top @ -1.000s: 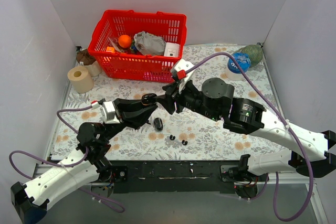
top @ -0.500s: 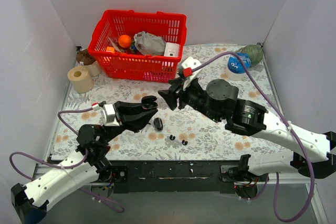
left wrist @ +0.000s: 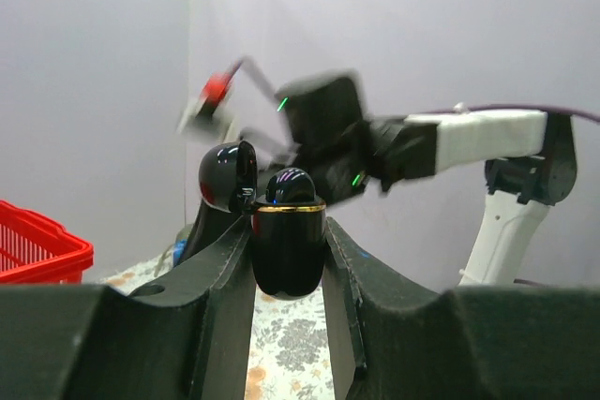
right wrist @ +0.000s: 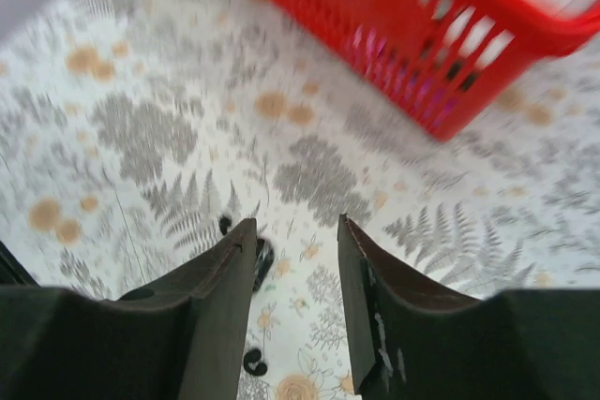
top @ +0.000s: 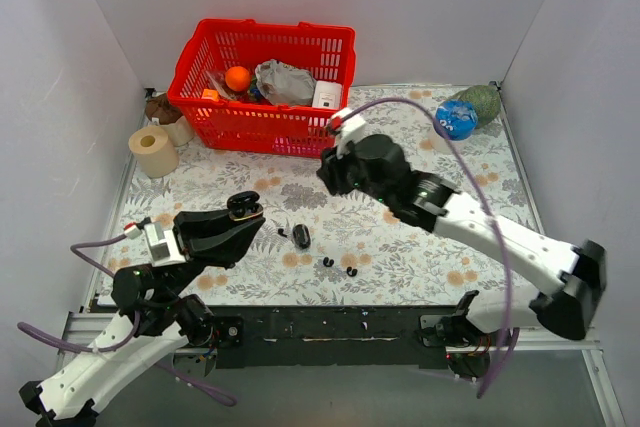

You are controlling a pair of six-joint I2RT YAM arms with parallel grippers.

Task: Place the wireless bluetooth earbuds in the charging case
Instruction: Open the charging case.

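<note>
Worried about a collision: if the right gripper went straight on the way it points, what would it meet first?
Most likely the bare floral tablecloth. The right gripper is open and aims down at it. A black piece lies just beside that path and would probably be missed, though depth is unclear.

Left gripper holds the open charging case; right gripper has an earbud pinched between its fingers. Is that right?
Not quite. The left gripper does hold the open charging case, but the right gripper is open and empty, as the right wrist view shows.
</note>
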